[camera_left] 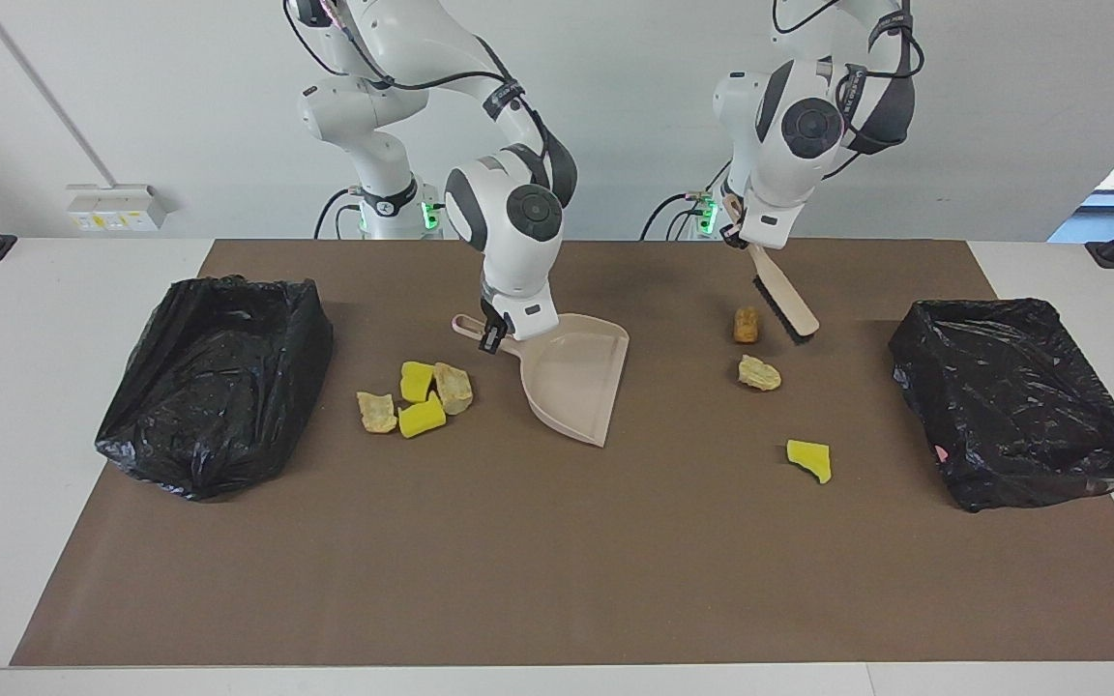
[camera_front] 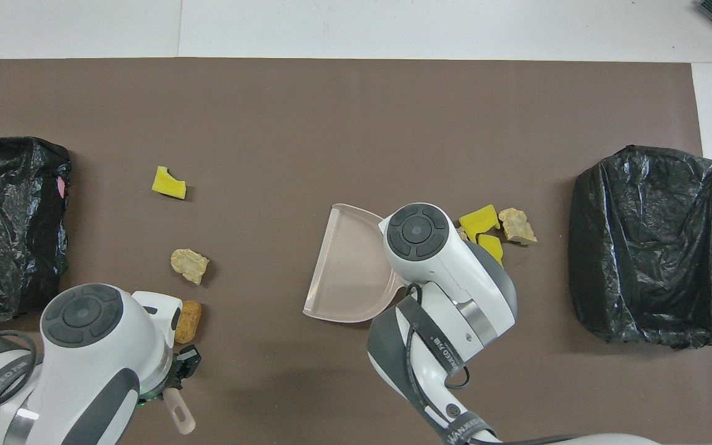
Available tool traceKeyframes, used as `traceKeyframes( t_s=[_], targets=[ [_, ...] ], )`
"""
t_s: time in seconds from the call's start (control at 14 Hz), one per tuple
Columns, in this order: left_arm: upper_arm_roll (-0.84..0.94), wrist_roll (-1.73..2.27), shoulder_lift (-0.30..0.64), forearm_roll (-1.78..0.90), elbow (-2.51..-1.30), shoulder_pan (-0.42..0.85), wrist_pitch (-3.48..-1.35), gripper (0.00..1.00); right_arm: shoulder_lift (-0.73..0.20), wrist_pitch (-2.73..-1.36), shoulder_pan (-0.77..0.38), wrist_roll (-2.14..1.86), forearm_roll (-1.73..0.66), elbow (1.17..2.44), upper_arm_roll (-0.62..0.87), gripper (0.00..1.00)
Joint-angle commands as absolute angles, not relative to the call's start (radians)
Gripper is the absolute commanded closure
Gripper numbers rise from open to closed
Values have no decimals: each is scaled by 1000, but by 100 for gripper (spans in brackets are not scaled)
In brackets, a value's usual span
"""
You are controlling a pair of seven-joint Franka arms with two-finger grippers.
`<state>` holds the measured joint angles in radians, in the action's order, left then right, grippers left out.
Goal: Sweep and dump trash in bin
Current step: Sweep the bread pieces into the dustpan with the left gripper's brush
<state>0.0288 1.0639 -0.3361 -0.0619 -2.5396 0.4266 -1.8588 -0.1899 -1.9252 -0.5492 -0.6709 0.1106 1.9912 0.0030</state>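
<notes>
Two bins flank scraps; right fingers grip dustpan, left fingers brush.

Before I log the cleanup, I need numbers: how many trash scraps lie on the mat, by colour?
Yellow sponge pieces: 3
Pale tan lumps: 3
Orange-brown lump: 1
Total: 7, none in the dustpan or either black-lined bin.

facing: high, toward robots | overhead: steeply down | shared: brown mat
</notes>
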Motion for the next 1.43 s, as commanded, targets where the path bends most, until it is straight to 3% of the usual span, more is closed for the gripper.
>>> traceKeyframes(
  t_s=[0.0, 0.21, 0.57, 1.14, 1.36],
  targets=[
    [17, 1094, -270, -81, -2534, 445, -1954, 100, -160, -1934, -548, -667, 123, 2026, 6, 100],
    [15, 999, -192, -81, -2462, 433, -2006, 100, -160, -1933, -548, -652, 123, 2026, 6, 100],
    [18, 690, -183, -80, -2457, 459, -2072, 100, -156, -1925, -552, -615, 123, 2026, 6, 100],
    [21, 423, -187, -172, -2444, 678, -2143, 100, -156, -1924, -554, -601, 121, 2026, 8, 100],
    [21, 442, -148, -239, -2363, 745, -2146, 100, -156, -1924, -554, -601, 120, 2026, 8, 100]
  ],
)
